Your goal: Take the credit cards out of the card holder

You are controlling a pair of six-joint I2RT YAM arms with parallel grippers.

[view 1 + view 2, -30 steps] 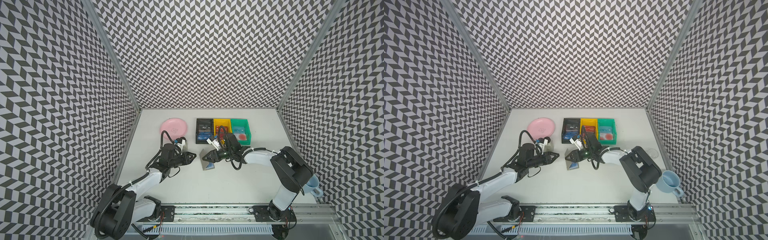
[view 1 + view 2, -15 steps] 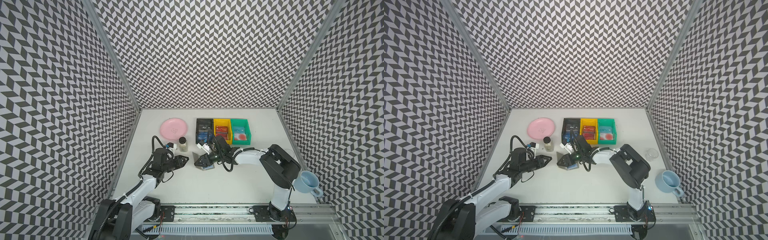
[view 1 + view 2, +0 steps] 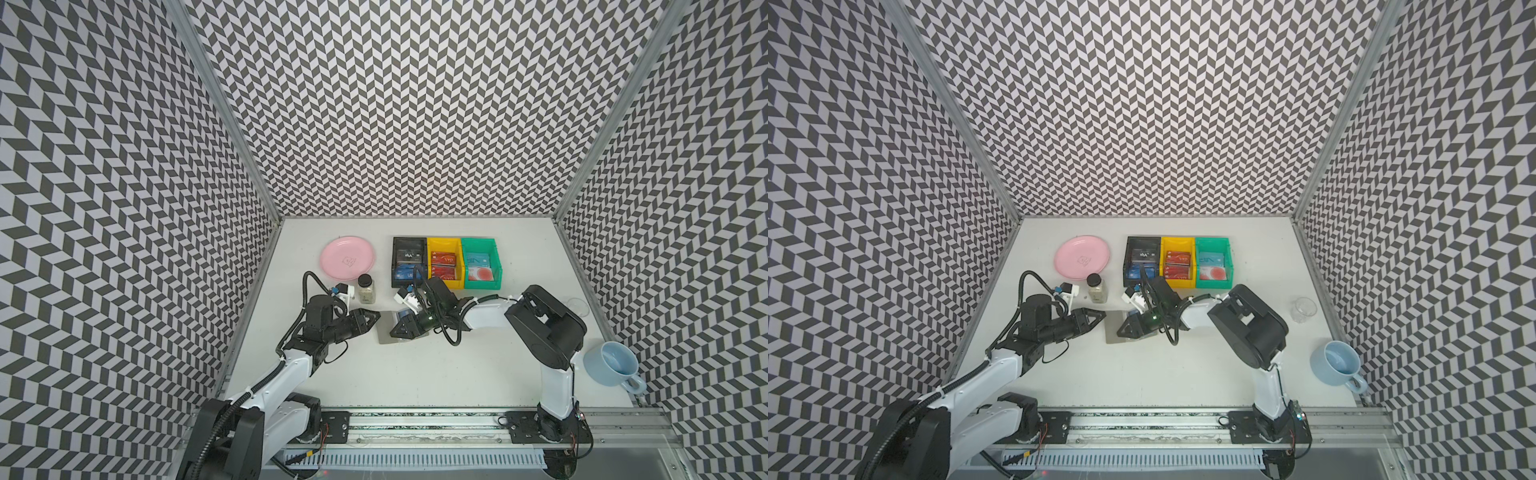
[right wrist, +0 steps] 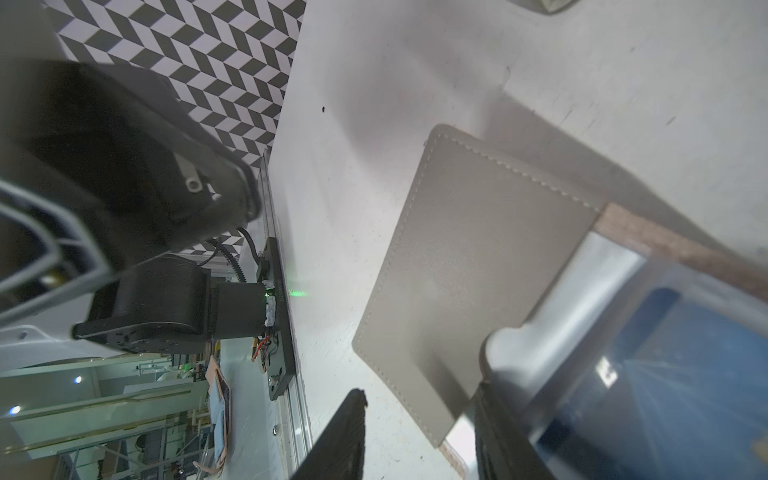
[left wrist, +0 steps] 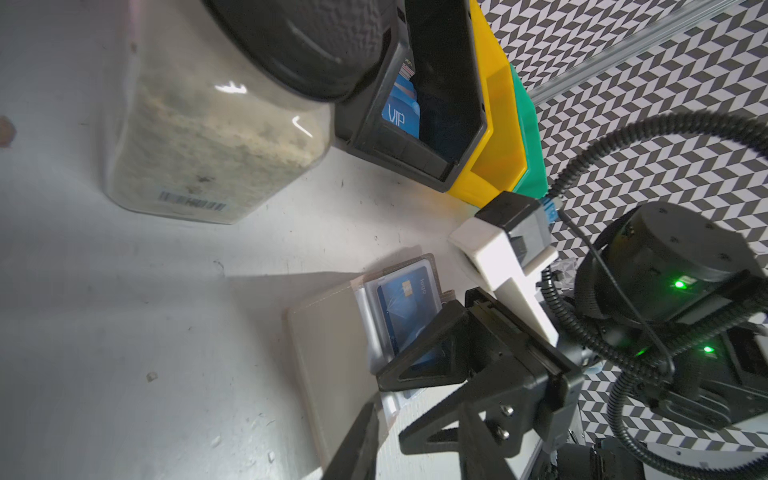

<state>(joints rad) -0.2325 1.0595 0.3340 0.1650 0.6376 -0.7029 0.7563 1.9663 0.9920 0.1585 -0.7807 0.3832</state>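
Observation:
The grey card holder lies open on the table in both top views. Its clear sleeve holds a blue credit card. My right gripper is low over the holder and open. One finger rests on the sleeve, and the flap's corner lies between the two. My left gripper is open at the holder's left edge and holds nothing. More credit cards lie in the bins: blue, red and whitish with a red circle.
Black, yellow and green bins stand in a row behind the holder. A pink plate and a jar are at the back left. A clear glass and a blue mug are on the right.
My right gripper has slid to the left over the holder and its jaws have narrowed a little. The left arm has drawn back, so the jar now shows.

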